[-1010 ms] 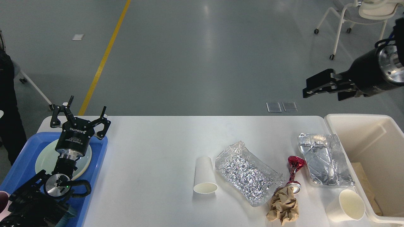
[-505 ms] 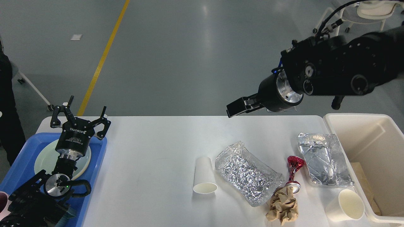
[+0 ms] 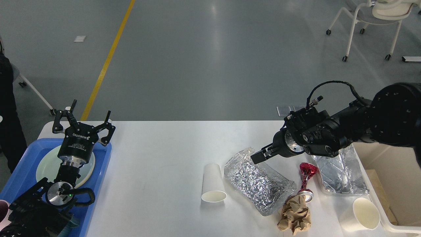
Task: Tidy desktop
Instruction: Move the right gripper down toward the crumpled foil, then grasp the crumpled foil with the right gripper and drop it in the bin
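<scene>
Desktop: the desktop [image 3: 158,158], a wide white top with rounded corners, filled the lower half of the frame from the left edge to the right.
Litter, lower centre: a white paper cup [image 3: 213,182] lay on its side, mouth toward the bottom edge; just to its right sat a crumpled foil bag [image 3: 258,181].
Litter, lower right: a crushed red can [image 3: 306,181] lay beside the foil bag, with a wad of brown paper [image 3: 295,217] touching its lower end; a flat foil tray [image 3: 342,174] lay to the right of the can, and a second paper cup [image 3: 361,214] lay tipped near the bottom right corner.
Bin: a cream plastic bin [image 3: 399,164] stood at the right edge, against the end of the desktop.
Tray: a blue tray [image 3: 26,164] sat at lower left and held a pale plate [image 3: 46,168].
Right gripper: the right gripper [image 3: 260,156] came in from the right and hung low over the upper end of the foil bag; it was seen dark and end-on, so I could not tell whether its fingers were spread or pressed together.
Left gripper: the left gripper [image 3: 84,123] stood above the plate at the tray's far edge, fingers spread wide and holding nothing.
Background: grey floor with a yellow line [image 3: 108,59] at upper left and a white chair [image 3: 371,19] at upper right.
</scene>
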{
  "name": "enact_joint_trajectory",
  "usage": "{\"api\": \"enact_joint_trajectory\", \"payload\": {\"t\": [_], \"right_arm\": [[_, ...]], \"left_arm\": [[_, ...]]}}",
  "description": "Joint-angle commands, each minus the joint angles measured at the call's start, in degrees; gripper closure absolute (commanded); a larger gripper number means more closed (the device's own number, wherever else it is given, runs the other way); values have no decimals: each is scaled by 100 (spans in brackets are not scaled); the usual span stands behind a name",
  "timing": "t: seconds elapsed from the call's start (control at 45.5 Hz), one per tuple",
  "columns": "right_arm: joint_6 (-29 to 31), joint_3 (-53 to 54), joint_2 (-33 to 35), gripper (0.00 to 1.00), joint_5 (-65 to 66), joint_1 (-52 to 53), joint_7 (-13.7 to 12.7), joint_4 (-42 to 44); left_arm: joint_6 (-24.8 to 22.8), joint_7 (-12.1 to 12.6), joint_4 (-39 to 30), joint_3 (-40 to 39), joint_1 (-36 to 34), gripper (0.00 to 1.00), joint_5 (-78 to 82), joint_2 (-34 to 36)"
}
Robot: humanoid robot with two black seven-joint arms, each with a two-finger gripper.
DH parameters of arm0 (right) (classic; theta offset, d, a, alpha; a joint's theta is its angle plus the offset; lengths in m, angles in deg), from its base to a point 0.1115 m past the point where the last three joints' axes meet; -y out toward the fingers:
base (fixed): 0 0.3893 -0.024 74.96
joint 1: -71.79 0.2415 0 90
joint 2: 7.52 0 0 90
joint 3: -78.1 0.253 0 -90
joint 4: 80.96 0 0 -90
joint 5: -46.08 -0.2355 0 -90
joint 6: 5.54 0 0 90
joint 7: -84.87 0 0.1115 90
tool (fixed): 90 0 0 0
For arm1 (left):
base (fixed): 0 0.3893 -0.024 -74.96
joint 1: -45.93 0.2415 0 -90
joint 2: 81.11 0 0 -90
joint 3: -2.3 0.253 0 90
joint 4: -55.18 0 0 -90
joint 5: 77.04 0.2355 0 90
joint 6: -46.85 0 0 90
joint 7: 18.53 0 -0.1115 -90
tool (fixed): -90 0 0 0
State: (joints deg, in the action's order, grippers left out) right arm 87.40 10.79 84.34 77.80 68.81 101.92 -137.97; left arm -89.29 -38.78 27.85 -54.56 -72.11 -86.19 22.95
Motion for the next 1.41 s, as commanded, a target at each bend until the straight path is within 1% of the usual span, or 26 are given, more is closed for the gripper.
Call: {"api": "enact_joint_trajectory", "payload": {"t": [0.0, 0.11, 0.241, 0.351, 0.395, 0.483, 0.549, 0.571, 0.615, 0.659, 0.703, 0.724, 0.746, 0.988, 1.076, 1.164, 1.251, 1.317, 1.383], "right_arm": [[-180, -10, -80, 0, -7, -343, -9, 270], [-206, -37, -98, 0, 1, -493, -9, 322], [-206, -45, -142, 0, -7, -809, -1, 656], [-268, -63, -221, 3, 1, -1038, -1, 806], [-303, -72, -230, 5, 1, -1126, -9, 867], [-399, -98, -247, 15, 54, -1380, -1, 1096], [-470, -194, -247, 25, 72, -1512, -1, 1219], [-487, -238, -247, 32, 80, -1556, -1, 1245], [-540, -326, -256, 51, 80, -1653, -1, 1324], [-601, -362, -265, 67, 80, -1750, -1, 1412], [-637, -371, -282, 76, 89, -1829, -1, 1483], [-646, -371, -300, 84, 89, -1855, -1, 1500], [-646, -371, -317, 100, 89, -1864, -1, 1509], [-637, -459, -317, 100, 72, -1741, -1, 1386], [-628, -432, -309, 100, 54, -1531, 8, 1299], [-619, -467, -300, 100, 19, -1206, 17, 965], [-576, -467, -213, 100, -25, -461, 52, 290], [-505, -441, 112, 100, -130, 391, 122, -334], [-164, -467, 437, 100, -262, 1463, 201, -1072]], "left_arm": [[0, -5, -1, 0, 0, 0, 1, 0], [0, -5, -1, 0, 0, 0, 1, 0], [0, -5, -1, 0, 0, 0, 1, 0], [0, -5, -1, 0, 0, 0, 1, 0], [0, -5, -1, 0, 0, 0, 1, 0], [0, -5, -1, 0, 0, 0, 1, 0], [0, -5, -1, 0, 0, 0, 1, 0], [0, -5, -1, 0, 0, 0, 1, 0], [0, -5, -1, 0, 0, 0, 1, 0], [0, -5, -1, 0, 0, 0, 1, 0], [0, -5, -1, 0, 0, 0, 1, 0], [0, -5, -1, 0, 0, 0, 1, 0], [0, -5, -1, 0, 0, 0, 1, 0], [0, -5, -1, 0, 0, 0, 1, 0], [0, -5, -1, 0, 0, 0, 1, 0], [0, -5, -1, 0, 0, 0, 1, 0], [0, -5, -1, 0, 0, 0, 1, 0], [0, -5, -1, 0, 0, 0, 1, 0], [0, -5, -1, 0, 0, 0, 1, 0]]}}
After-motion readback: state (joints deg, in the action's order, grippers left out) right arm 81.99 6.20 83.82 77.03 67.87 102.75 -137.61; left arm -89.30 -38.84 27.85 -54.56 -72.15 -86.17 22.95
